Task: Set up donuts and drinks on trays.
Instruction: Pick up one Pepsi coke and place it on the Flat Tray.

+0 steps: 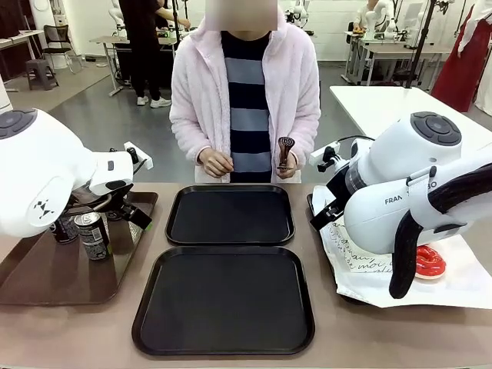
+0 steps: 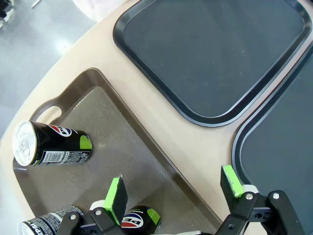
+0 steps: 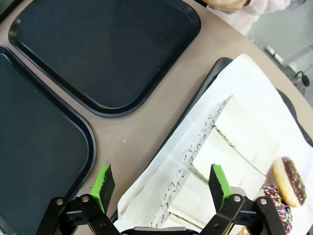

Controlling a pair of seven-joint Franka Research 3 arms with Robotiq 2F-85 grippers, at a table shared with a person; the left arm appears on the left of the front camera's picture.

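- Counter (image 1: 77, 330): tan top, with the person at its far side.
- Far tray (image 1: 230, 215): matte black, at the middle of the counter, nearest the person.
- Near tray (image 1: 224, 300): a matching black tray, just in front of the far tray, with a narrow strip of counter between them.
- Brown tray (image 1: 46, 277): on the robot's left side of the counter; the left wrist view shows its handle cut-out.
- Cans: the front view shows three standing on the brown tray, two (image 1: 93, 234) partly behind the left arm. The left wrist view counts three there: one alone (image 2: 51, 143) and two at the bottom edge (image 2: 139, 220).
- Left claw (image 2: 173, 185): green-padded fingers spread wide, gripping nothing, above the brown tray's rim and the counter strip beside the near tray.
- Paper-lined tray (image 3: 218, 62): dark rim, on the robot's right side, covered by white paper (image 1: 461, 288).
- Open divided box: white with black script, lying on the paper.
- Red-glazed donut (image 1: 429, 263): on the paper, half hidden by the right arm in the front view.
- Chocolate-topped donuts: the right wrist view shows one plain (image 3: 289, 180) and one sprinkled (image 3: 276, 210), side by side on the paper.
- Right claw (image 3: 161, 177): fingers wide apart, holding nothing, above the box.
- Person's hand (image 1: 286, 167): holds a small brown item upright; I cannot tell what it is.
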